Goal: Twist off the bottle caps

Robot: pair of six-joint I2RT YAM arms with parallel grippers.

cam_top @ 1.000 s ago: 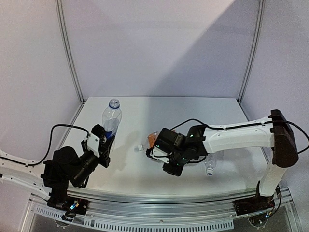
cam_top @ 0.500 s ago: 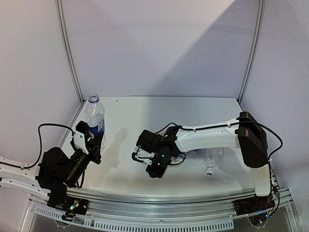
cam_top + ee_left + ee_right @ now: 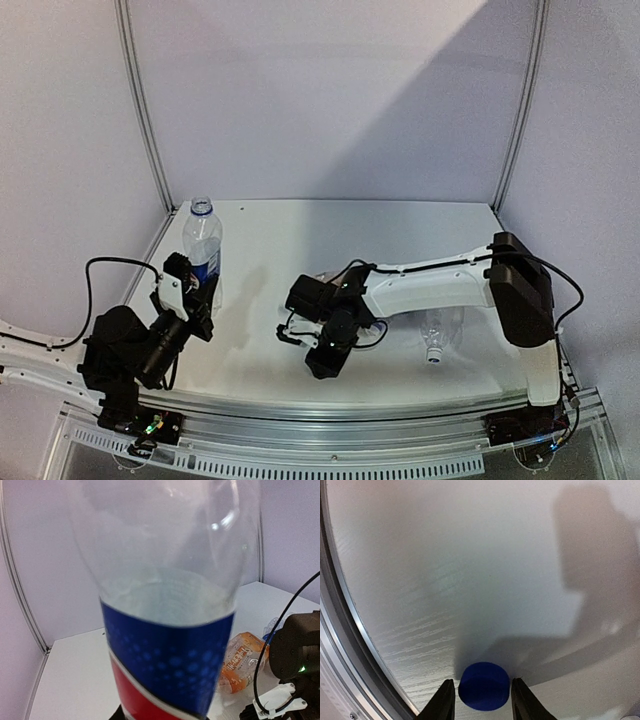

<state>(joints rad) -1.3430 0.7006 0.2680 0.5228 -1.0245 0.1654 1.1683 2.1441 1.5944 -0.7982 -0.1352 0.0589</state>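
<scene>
My left gripper [image 3: 196, 292] is shut on the lower part of the Pepsi bottle [image 3: 201, 243], which it holds upright at the table's left. That bottle's blue and red label [image 3: 170, 665] fills the lower middle of the left wrist view and hides the fingers. My right gripper [image 3: 485, 702] points down at the table near the front edge, also seen from above [image 3: 323, 360]. A blue bottle cap [image 3: 485, 686] lies on the table between its fingers [image 3: 445, 700], with a thin gap on each side, so the jaws are open. From above the cap is hidden.
The squat orange-labelled bottle [image 3: 243, 661] lies on its side behind the right arm. A plain clear bottle [image 3: 435, 338] lies at the right. The table's metal front rail [image 3: 340, 645] runs close beside the right gripper. Walls enclose the back and sides.
The left arm carried the Pepsi bottle leftward. The right gripper moved left and toward the front edge, came down to the table, and its jaws widened slightly off the blue cap.
</scene>
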